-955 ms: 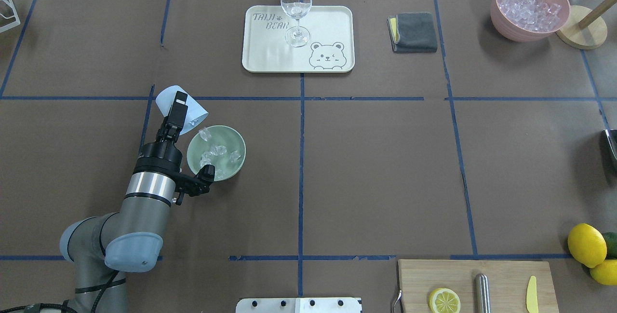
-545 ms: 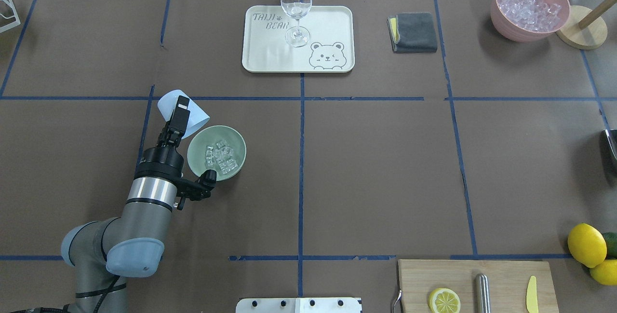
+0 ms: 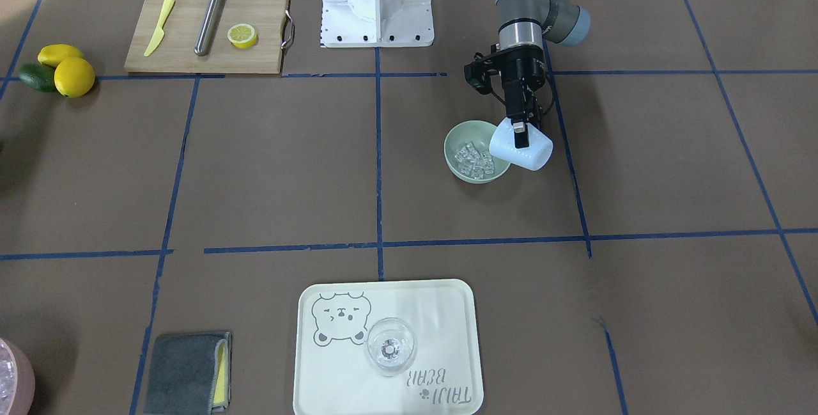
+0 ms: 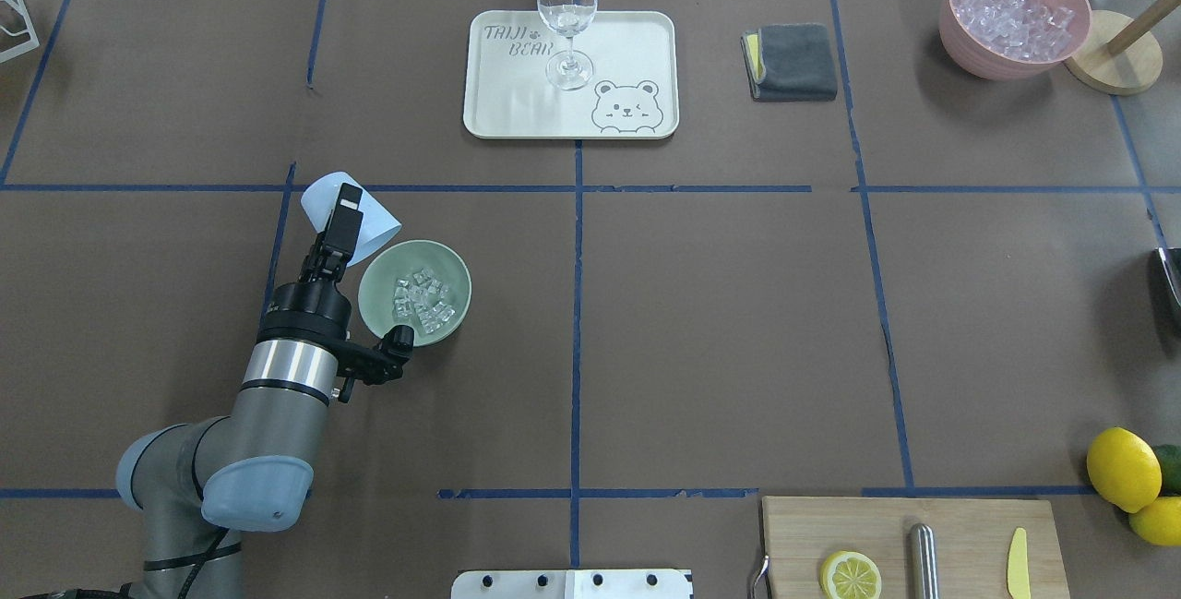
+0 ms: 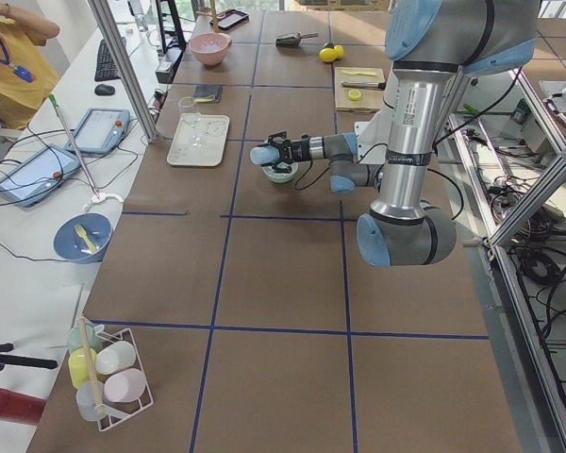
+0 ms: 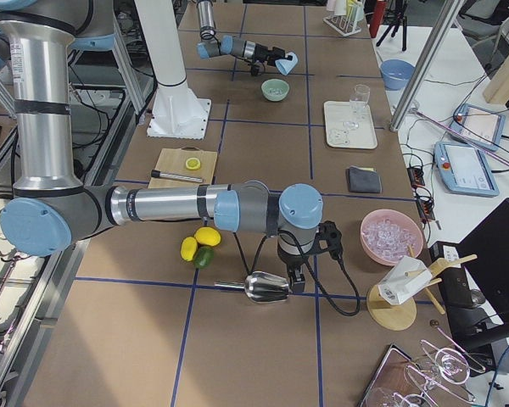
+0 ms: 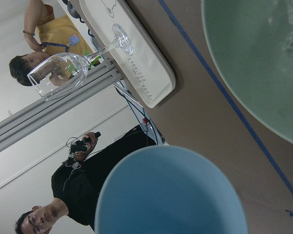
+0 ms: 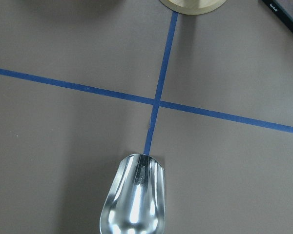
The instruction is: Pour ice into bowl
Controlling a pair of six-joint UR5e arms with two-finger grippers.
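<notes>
The pale green bowl (image 4: 459, 278) stands left of the table's centre, with the ice (image 4: 421, 297) lying in it as a small heap of clear cubes. My left gripper (image 4: 343, 216) is shut on a light blue cup (image 4: 376, 226), held tilted with its mouth at the bowl's far-left rim. From the front, the cup (image 3: 535, 155) overlaps the edge of the bowl (image 3: 461, 139) beside the ice (image 3: 473, 158). The left wrist view looks over the cup (image 7: 171, 195) toward the bowl (image 7: 254, 63). My right gripper (image 6: 295, 280) is at a metal scoop (image 8: 133, 200); I cannot tell its state.
A tray (image 4: 637, 45) with a wine glass (image 4: 566, 13) stands at the back centre. A grey cloth (image 4: 792, 61) and a pink tub of ice (image 4: 1013, 13) are at the back right. A cutting board (image 4: 969, 525) and lemons (image 4: 1124, 468) lie front right.
A second ago cubes were dropping from the cup into the bowl; now they lie settled. The left arm has drawn back slightly and holds still.
</notes>
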